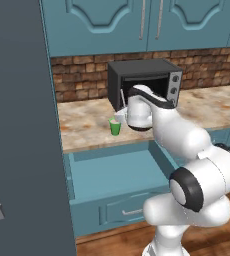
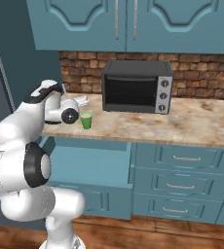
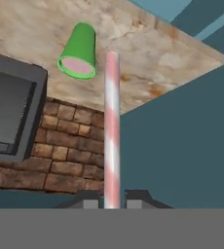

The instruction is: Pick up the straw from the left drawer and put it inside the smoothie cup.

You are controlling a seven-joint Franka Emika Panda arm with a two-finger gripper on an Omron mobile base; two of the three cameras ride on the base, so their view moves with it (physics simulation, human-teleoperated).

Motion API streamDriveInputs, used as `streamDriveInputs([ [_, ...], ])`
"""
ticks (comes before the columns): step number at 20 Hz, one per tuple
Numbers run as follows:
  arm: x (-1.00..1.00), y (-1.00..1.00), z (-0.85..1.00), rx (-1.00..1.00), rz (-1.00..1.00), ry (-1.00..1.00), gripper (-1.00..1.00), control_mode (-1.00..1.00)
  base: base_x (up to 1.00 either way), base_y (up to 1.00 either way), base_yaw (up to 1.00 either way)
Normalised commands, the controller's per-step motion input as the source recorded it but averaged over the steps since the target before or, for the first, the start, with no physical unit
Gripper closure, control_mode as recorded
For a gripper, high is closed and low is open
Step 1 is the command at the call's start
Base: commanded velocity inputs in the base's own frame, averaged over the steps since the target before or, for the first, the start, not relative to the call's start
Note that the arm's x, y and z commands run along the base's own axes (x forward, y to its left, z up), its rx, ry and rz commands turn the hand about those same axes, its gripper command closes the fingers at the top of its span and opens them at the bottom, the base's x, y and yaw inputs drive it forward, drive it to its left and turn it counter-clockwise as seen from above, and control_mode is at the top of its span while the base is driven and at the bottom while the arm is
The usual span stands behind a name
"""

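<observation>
The straw (image 3: 112, 131), a thin pink-and-white striped stick, is pinched at one end between my gripper's (image 3: 112, 198) two dark finger tips. In the hand view it runs away from the tips, and its far end lies just right of the smoothie cup (image 3: 80, 51). That cup is small and green with pink contents at its rim, and it stands on the marble counter (image 1: 87, 127). From the left base view my gripper (image 1: 121, 115) hovers just right of and above the cup (image 1: 115, 126), with the straw (image 1: 122, 99) sticking up. The left drawer (image 1: 112, 172) hangs open below the counter, its teal inside bare.
A black toaster oven (image 1: 144, 80) sits on the counter right behind my hand, against the brick wall. A tall dark grey panel (image 1: 22, 125) bounds the left side. Closed teal drawers with silver handles (image 2: 182, 170) are to the right. Upper cabinets hang overhead.
</observation>
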Motion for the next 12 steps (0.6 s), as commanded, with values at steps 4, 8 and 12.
streamDriveInputs([
  [4,0.40,-0.01,0.00,0.18,-0.05,-0.05,1.00,-1.00,0.00,0.00,0.00],
  [8,0.34,-0.01,-0.01,0.07,-0.01,-0.05,1.00,-1.00,0.00,0.00,0.00],
  [12,0.33,-0.17,-0.06,0.09,0.00,-0.06,1.00,-1.00,0.00,0.00,0.00],
])
